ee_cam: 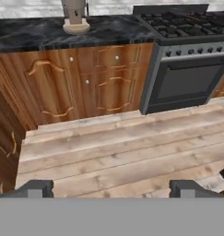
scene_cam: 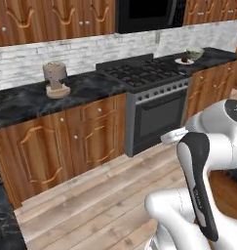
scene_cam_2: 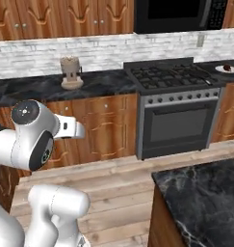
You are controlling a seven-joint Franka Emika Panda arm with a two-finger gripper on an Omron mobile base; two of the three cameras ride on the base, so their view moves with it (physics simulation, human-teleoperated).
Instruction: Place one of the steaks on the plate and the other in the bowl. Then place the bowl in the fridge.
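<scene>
gripper (ee_cam: 111, 189): jaws wide, holding nothing, over floor before the stove (scene_cam: 150, 105)
plate (scene_cam: 184, 61): counter right of stove, far from gripper
bowl (scene_cam: 194, 52): just behind plate

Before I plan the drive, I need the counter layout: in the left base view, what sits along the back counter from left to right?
Coffee grinder → stove → plate with a steak on it → bowl.
</scene>
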